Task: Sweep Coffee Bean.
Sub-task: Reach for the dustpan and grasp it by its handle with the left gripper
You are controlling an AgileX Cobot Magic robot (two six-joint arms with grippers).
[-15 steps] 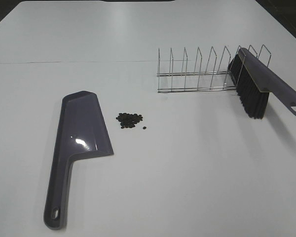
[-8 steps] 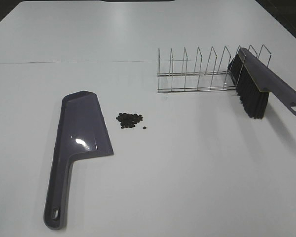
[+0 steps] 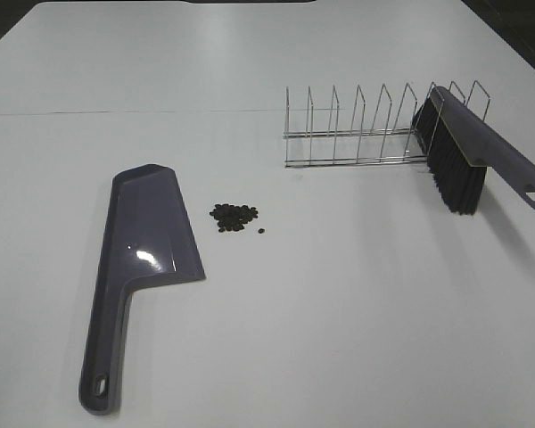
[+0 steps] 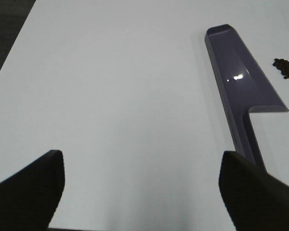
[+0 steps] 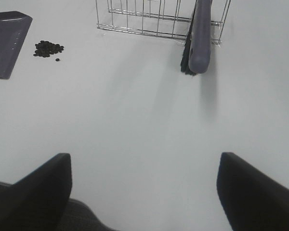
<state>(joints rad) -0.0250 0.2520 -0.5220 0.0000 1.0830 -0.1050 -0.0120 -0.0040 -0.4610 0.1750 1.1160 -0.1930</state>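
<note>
- My left gripper [image 4: 140, 159]: fingers spread wide, holding nothing, above bare table [image 3: 339, 312].
- Dustpan [image 4: 241, 82] lies flat ahead of it, long axis running handle-toward-me. Left arm is the nearer one for it.
- My right gripper [image 5: 143, 159]: also spread wide, empty.
- Brush [image 5: 201, 33] is ahead of it, propped on the wire rack [image 5: 149, 21], handle end toward me. Right arm is nearer.
- Coffee bean [image 3: 234, 217] cluster sits just beside the dustpan, on its brush-facing side, not touching it, well apart from the brush.
</note>
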